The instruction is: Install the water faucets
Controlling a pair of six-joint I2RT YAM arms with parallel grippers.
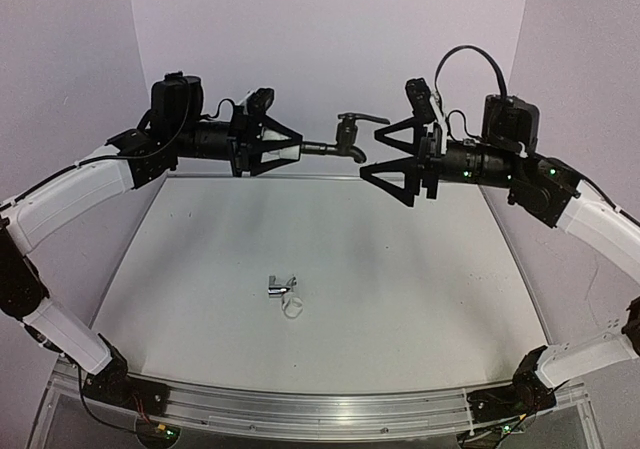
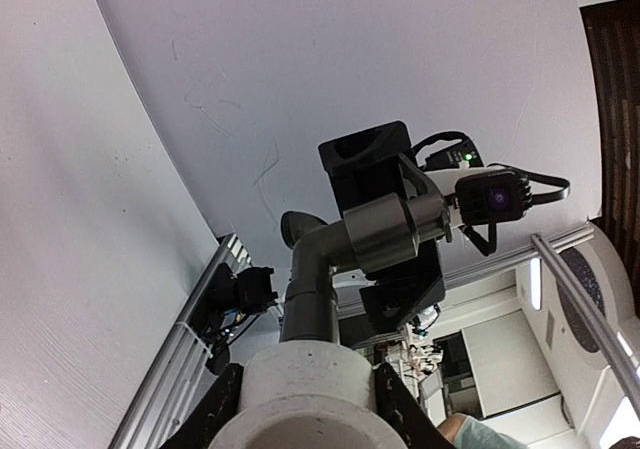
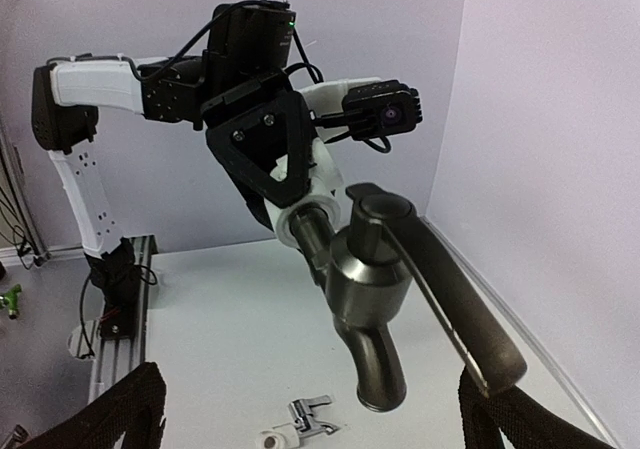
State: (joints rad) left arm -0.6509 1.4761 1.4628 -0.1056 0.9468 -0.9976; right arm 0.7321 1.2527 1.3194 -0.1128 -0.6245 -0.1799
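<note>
The left gripper is closed tight around the white elbow fitting, holding it up in the air. The matte black faucet sticks straight out of the fitting's mouth, its threaded stem run into the opening. Just past the faucet, on the side away from the fitting, hangs the right gripper. Its jaws are spread wide and have hold of nothing.

I'd say the black faucet is at least started in the fitting. I can't tell how far the thread is run home, so it may want more turning. The chrome faucet lies on the counter, well below the fitting and nearer the arm bases. A second white fitting is joined to it. That faucet looks already fitted.

Only the overhead view shows both arms facing each other across the fitting. The left wrist camera looks up along the fitting and stem, with the right gripper beyond the faucet, but it misses the counter parts. The right wrist camera shows the lever handle, the spout and the joint at the fitting close up. It also catches the chrome faucet far below.
</note>
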